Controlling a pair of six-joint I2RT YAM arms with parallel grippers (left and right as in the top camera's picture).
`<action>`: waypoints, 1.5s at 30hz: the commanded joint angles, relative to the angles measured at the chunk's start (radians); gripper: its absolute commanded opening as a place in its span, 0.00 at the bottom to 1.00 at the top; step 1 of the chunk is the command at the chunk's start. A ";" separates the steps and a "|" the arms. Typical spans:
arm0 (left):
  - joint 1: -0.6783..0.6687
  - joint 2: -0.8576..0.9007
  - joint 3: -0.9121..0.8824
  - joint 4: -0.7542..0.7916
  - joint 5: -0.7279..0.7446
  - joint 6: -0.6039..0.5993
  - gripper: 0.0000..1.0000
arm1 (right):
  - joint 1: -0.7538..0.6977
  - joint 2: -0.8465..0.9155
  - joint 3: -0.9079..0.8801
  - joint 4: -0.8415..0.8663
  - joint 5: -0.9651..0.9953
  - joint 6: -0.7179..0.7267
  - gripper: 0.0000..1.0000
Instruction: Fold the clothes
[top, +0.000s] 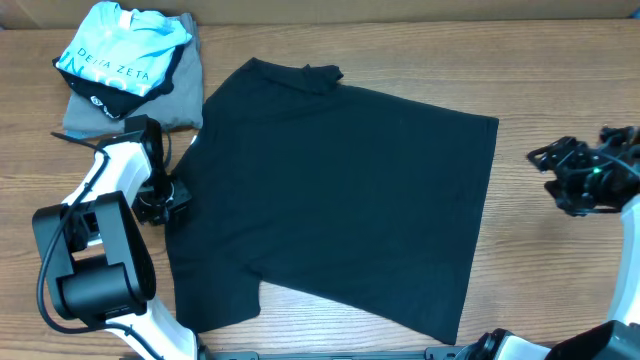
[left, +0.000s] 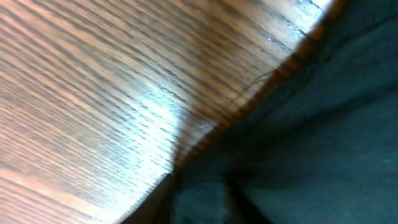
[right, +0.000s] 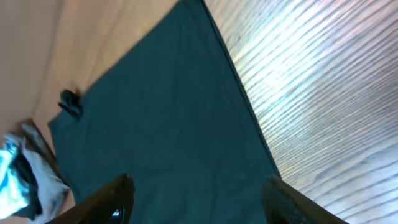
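The plain black short-sleeved T-shirt of soft cloth (top: 340, 190) lies spread mid-worktop (top: 560, 80). It looks light and limp, so it is best pinched at an edge or corner. The right gripper (top: 585, 178) is off its right edge, jaws wide and empty. The left gripper (top: 160, 200) is at its left edge, and its jaws are slightly open.

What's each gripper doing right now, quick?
Left gripper: at the edge of the black T-shirt; slightly open.
Right gripper: open, holding nothing.
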 joint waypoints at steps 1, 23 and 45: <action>-0.049 -0.023 0.010 0.014 0.047 0.071 0.42 | 0.045 0.018 -0.079 0.024 0.065 0.025 0.68; -0.087 -0.282 0.140 -0.043 0.206 0.127 0.64 | 0.208 0.419 -0.315 0.477 0.224 0.080 0.55; -0.087 -0.282 0.140 -0.057 0.248 0.129 0.64 | 0.231 0.433 -0.299 0.644 0.432 0.135 0.18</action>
